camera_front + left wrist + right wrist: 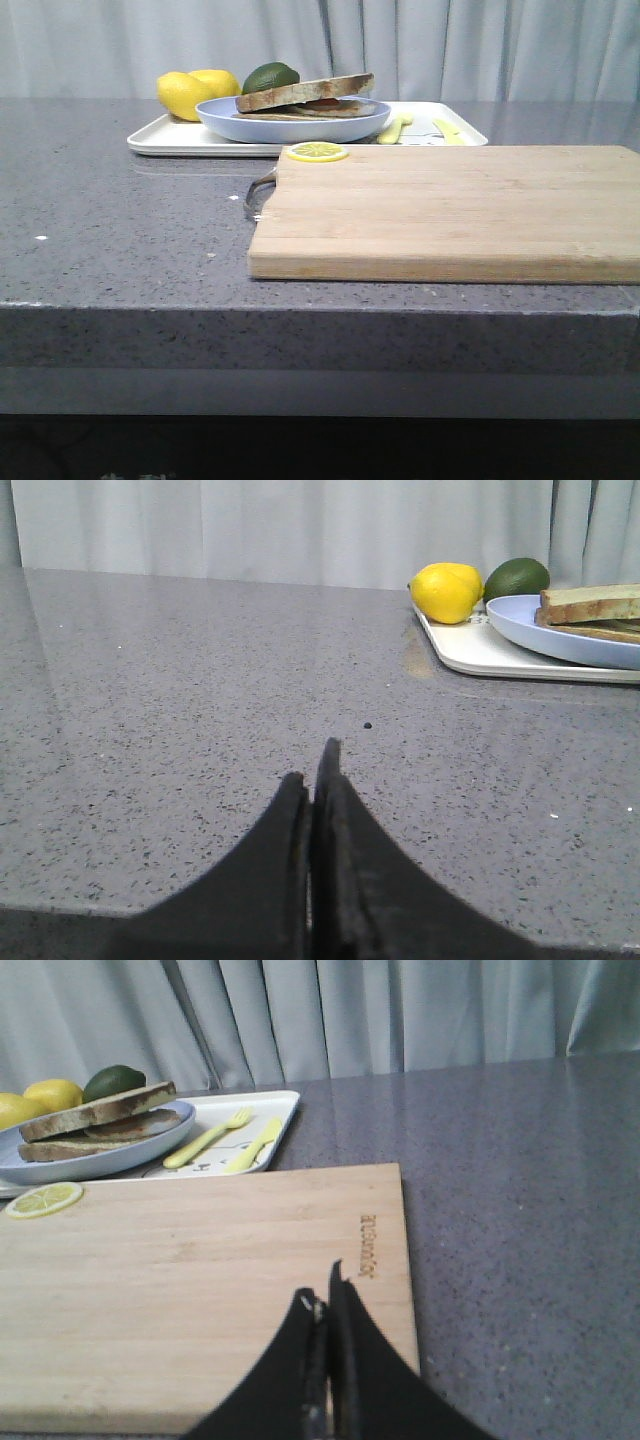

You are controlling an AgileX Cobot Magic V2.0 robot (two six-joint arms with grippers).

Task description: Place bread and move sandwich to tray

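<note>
Two tools, both pressed closed with nothing between the fingers: left tool (318, 770) over bare grey desk (120, 230) toward the left side; right tool (325, 1305) over the near right part of the cutting board (450, 210).

Cutting board: light wood, near the desk's front edge, right of centre, metal handle at its left end; its face is bare except for one lemon slice (318, 152) on the far left corner.

Tray (170, 138): cream-white, toward the far edge just behind the board, yellow cutlery at its right end.

Blue plate (290, 125): on the tray, holding the sandwich (305, 95), its top slice tilted.

Lemons (185, 92) and lime (270, 75): behind the plate at the tray's far left.
</note>
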